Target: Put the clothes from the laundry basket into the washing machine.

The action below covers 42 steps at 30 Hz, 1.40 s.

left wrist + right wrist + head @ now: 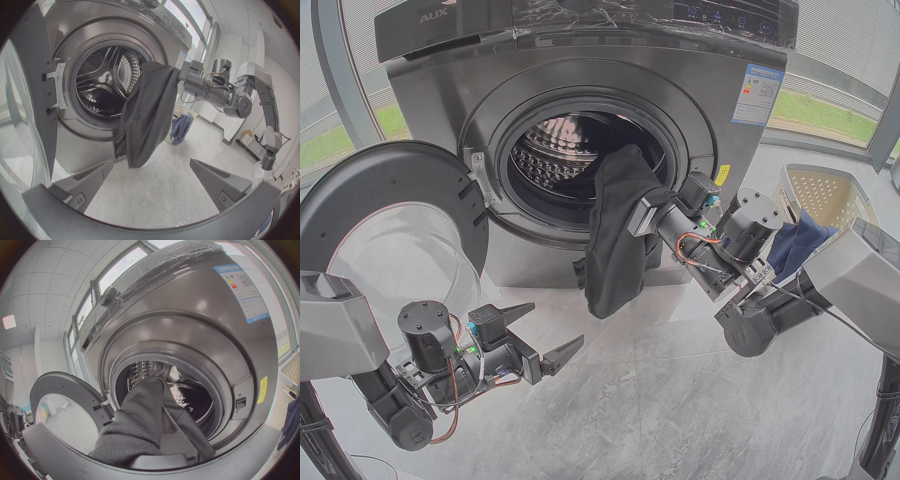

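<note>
The washing machine (581, 125) stands with its round door (394, 206) swung fully open to the robot's left, baring the steel drum (556, 156). The right end effector (647, 215) is at the lower right of the drum's mouth with a black garment (615, 244) draped over it. Its tips are buried under the cloth, so the grip is hard to see, but it looks clamped on the fabric. The garment's top reaches the opening and the rest hangs down the machine's front. The left end effector (556, 324) hovers low over the floor (650, 406), spread wide and holding nothing. The laundry basket (825, 194) sits to the machine's right with blue clothes (800, 240) draped over its rim.
</note>
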{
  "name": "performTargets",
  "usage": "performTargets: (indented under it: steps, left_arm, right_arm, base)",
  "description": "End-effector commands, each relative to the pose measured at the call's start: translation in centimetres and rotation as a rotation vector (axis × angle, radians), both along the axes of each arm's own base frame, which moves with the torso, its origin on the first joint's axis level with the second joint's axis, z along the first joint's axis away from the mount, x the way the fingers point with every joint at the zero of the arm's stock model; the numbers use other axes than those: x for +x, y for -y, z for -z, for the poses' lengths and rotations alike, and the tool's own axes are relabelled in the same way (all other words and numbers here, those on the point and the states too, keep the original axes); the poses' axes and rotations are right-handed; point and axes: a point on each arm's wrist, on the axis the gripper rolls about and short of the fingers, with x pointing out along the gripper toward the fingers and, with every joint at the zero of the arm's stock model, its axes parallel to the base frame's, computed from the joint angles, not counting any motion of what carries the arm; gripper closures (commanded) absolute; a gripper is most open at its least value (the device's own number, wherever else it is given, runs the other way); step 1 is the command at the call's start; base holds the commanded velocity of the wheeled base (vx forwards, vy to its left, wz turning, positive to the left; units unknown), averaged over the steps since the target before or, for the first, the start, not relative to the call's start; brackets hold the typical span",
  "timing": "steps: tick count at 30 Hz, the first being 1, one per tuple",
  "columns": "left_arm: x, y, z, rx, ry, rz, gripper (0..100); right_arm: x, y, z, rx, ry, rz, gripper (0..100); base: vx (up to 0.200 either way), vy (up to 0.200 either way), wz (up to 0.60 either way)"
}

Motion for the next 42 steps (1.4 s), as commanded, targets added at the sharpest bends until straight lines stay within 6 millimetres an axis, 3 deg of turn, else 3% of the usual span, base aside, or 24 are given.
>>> performTargets:
  steps: [1, 6, 17, 33, 42]
  left_arm:
    - [0.6, 0.7, -1.0, -0.031, 0.044, 0.011, 0]
    - [1.3, 2.3, -1.8, -0.065, 0.089, 0.046, 0]
    - [4.4, 5.4, -0.8, -0.088, 0.127, 0.075, 0]
    - [10.0, 6.3, 0.9, -0.142, 0.171, -0.049, 0]
    - [11.4, 6.3, 1.9, -0.142, 0.175, -0.083, 0]
  right_arm:
    - [-0.4, -0.8, 0.5, -0.01, -0.013, -0.02, 100]
    - [-1.1, -1.7, 0.7, -0.013, -0.019, -0.046, 100]
    - [-2.4, -3.6, 0.9, -0.016, -0.034, -0.08, 100]
    - [-5.1, -4.8, 0.7, -0.015, -0.05, -0.124, 100]
    - [-6.0, -5.1, 0.1, -0.003, -0.047, -0.14, 100]
  base:
    - [0.0, 0.0, 0.0]
    - [0.0, 0.0, 0.0]
    - [0.0, 0.0, 0.0]
    - [0.0, 0.0, 0.0]
    - [0.0, 0.0, 0.0]
